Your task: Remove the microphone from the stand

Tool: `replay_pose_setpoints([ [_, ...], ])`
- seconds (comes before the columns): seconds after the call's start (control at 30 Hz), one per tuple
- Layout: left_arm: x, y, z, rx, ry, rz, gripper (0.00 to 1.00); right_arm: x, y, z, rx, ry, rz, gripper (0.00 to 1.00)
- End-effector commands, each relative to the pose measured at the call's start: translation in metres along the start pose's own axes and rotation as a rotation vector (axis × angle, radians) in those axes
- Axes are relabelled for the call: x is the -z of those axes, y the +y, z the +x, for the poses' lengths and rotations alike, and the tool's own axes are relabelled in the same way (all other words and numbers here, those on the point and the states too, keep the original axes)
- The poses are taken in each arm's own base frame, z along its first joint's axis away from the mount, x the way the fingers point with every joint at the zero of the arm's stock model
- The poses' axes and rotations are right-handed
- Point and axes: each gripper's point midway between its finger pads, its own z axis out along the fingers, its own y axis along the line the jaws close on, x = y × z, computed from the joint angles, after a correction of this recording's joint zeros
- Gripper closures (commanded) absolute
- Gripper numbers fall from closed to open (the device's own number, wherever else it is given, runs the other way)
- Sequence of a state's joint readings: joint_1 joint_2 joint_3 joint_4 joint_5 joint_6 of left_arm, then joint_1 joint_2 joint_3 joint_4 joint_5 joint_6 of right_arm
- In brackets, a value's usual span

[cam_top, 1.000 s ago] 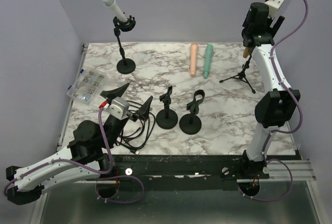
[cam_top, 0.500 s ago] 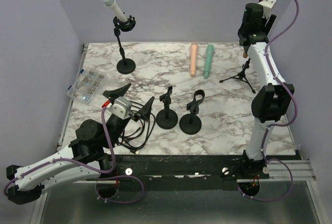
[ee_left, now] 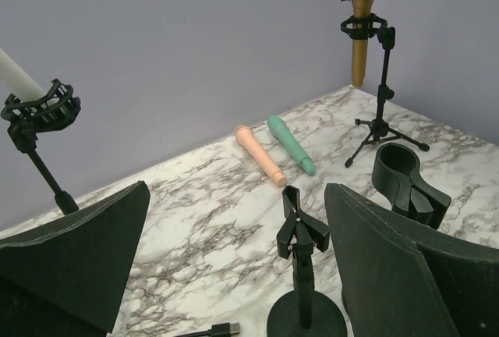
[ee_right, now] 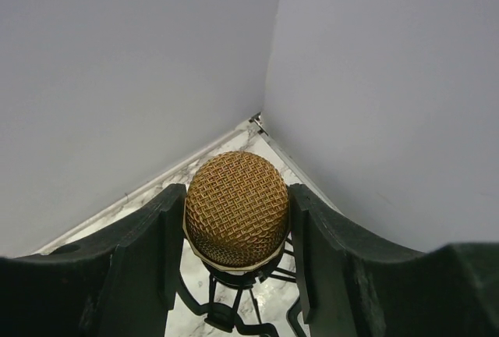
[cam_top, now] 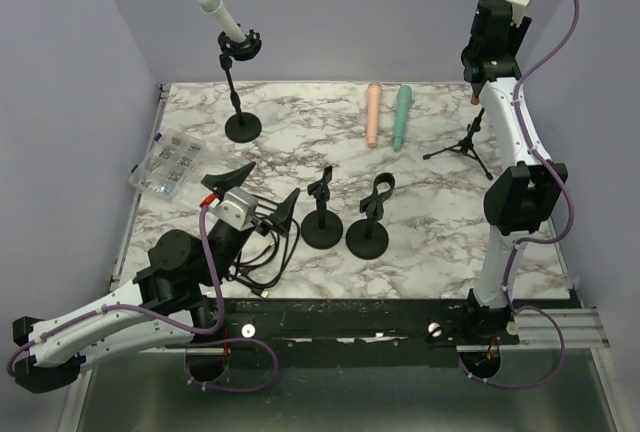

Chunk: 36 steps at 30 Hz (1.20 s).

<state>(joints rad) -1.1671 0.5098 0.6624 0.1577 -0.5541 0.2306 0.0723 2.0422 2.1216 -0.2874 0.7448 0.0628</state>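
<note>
Mic [ee_right: 236, 208] has not gone up yet, its gold head squeezed tight in the right gripper [ee_right: 236, 206]. It is not out of the stand [ee_left: 381, 79] yet. Left gripper [ee_left: 234, 232] is wide open.

four microphones [cam_top: 222, 14] [cam_top: 373, 114] [cam_top: 401, 117] [ee_left: 359, 56], four stands [cam_top: 243, 128] [cam_top: 470, 144] [cam_top: 321, 230] [cam_top: 368, 240]

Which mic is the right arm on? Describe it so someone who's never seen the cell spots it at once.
Go to the far right corner of the marble table, where a black tripod stand stands. The gold microphone sits upright in its clip, the right end effector closed on its mesh head. It is the only gold one, and the only one on a tripod.
</note>
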Motion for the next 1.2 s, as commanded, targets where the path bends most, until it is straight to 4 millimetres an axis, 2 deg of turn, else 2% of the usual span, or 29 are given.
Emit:
replay_pose_setpoints([
  [0.0, 0.001, 0.0, -0.014, 0.028, -0.029, 0.014, 0.03, 0.008, -0.005, -0.041, -0.048, -0.073, -0.018, 0.65],
  [0.13, 0.0, -0.001, -0.011, 0.021, -0.026, 0.01, 0.03, 0.019, -0.014, -0.06, -0.064, -0.102, -0.023, 0.67],
  [0.23, -0.003, -0.004, -0.01, 0.014, -0.012, 0.021, 0.03, 0.032, -0.026, -0.085, -0.087, -0.149, -0.02, 0.7],
  [0.47, 0.001, -0.001, -0.015, 0.023, -0.026, 0.02, 0.03, 0.074, -0.052, -0.147, -0.176, -0.304, -0.073, 0.72],
  [0.77, 0.002, 0.0, -0.016, 0.028, -0.032, 0.017, 0.03, 0.132, -0.075, -0.204, -0.339, -0.437, -0.212, 0.76],
  [0.87, 0.002, -0.001, -0.019, 0.036, -0.033, 0.024, 0.03, 0.157, -0.072, -0.222, -0.417, -0.487, -0.327, 0.81],
  [0.93, 0.004, 0.0, -0.021, 0.043, -0.039, 0.025, 0.03, 0.172, -0.062, -0.23, -0.453, -0.501, -0.431, 0.84],
  [1.07, 0.007, 0.006, -0.023, 0.046, -0.048, 0.005, 0.03, 0.203, -0.03, -0.234, -0.487, -0.507, -0.689, 0.9],
  [1.17, 0.007, 0.009, -0.023, 0.039, -0.052, -0.012, 0.03, 0.215, -0.002, -0.229, -0.508, -0.461, -0.857, 0.93],
])
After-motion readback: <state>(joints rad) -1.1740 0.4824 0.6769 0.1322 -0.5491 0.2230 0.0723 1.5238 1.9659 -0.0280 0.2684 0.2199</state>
